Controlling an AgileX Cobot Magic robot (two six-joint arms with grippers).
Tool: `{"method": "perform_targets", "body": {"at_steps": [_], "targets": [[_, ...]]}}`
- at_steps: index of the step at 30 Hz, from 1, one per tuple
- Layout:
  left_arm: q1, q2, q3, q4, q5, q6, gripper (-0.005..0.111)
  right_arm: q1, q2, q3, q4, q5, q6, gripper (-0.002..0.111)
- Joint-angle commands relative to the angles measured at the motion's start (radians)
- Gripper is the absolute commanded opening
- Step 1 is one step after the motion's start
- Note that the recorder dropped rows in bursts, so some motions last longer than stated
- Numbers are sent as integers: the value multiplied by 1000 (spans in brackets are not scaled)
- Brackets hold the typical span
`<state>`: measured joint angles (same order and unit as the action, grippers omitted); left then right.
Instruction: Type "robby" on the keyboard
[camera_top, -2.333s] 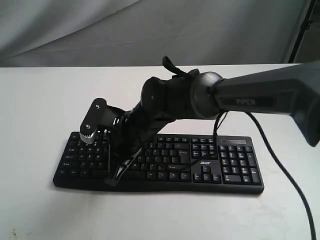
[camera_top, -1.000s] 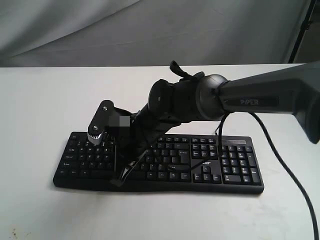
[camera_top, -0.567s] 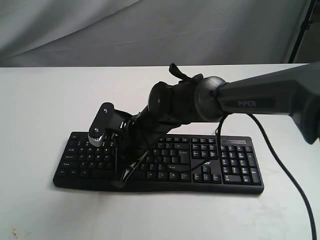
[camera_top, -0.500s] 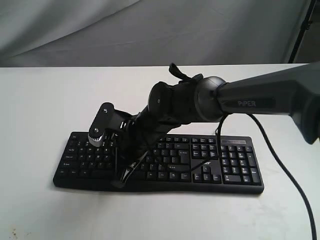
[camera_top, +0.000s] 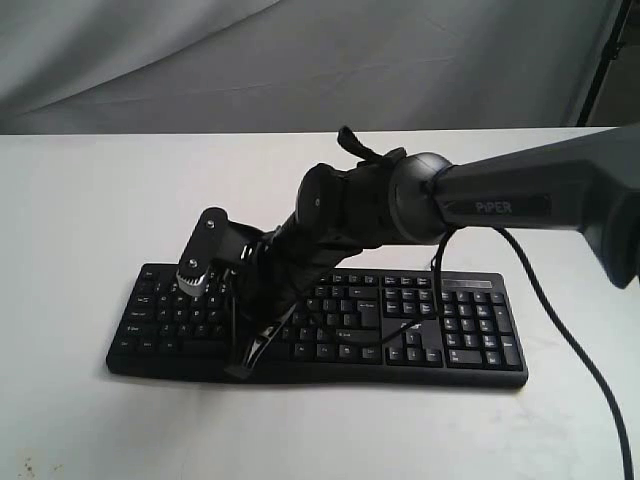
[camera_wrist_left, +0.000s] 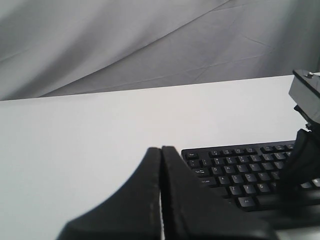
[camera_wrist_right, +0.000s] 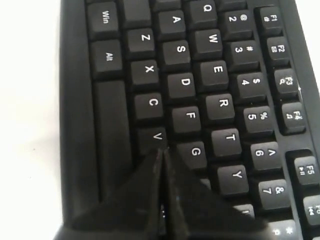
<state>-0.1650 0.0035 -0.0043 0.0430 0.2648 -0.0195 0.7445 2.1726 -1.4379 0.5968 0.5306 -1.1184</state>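
currently i am holding the right jaws pinched shut into one narrow tip, sitting by the v key (camera_wrist_right: 157, 136) and g key (camera_wrist_right: 195, 151), so a single key gets struck. the keyboard (camera_top: 460, 330) is lying flat on the white surface (camera_top: 80, 200); the left jaws, also closed, are hanging clear off its end.

Matt blk plastic keyboard (camera_top: 478, 330), smooth white table (camera_top: 80, 200), grey cloth (camera_top: 200, 60)

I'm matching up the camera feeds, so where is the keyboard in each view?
Exterior view: the keyboard lies across the lower middle, under the right arm.
Left wrist view: its end shows past the shut left tool.
Right wrist view: it nearly fills the picture.
Shared landmark: the white table.
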Motion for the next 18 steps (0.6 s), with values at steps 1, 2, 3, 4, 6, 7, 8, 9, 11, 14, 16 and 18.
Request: {"method": "perform_targets", "body": {"at_steps": [1,2,3,4,6,7,8,9,11,14,16,18], "targets": [[-6,-3,4,5,-5,-3,0,-6,-1,4,-7,9,-6,0],[-6,-3,4,5,-5,-3,0,-6,-1,4,-7,9,-6,0],[-6,-3,4,5,-5,-3,0,-6,-1,4,-7,9,-6,0],[-6,-3,4,5,-5,-3,0,-6,-1,4,-7,9,-6,0],[-6,-3,4,5,-5,-3,0,-6,-1,4,-7,9,-6,0],[-6,-3,4,5,-5,-3,0,-6,2,4,-7,9,-6,0],[-6,-3,4,5,-5,-3,0,-6,8,4,-7,9,-6,0],[-6,-3,4,5,-5,-3,0,-6,23,4,-7,-3,-8,0],[-6,-3,4,5,-5,-3,0,-6,31,4,-2,-15,-15,0],[-6,-3,4,5,-5,-3,0,-6,-11,4,-7,14,-17,0],[-6,-3,4,5,-5,-3,0,-6,-28,4,-9,10,-17,0],[-6,-3,4,5,-5,-3,0,-6,-38,4,-12,5,-17,0]]}}
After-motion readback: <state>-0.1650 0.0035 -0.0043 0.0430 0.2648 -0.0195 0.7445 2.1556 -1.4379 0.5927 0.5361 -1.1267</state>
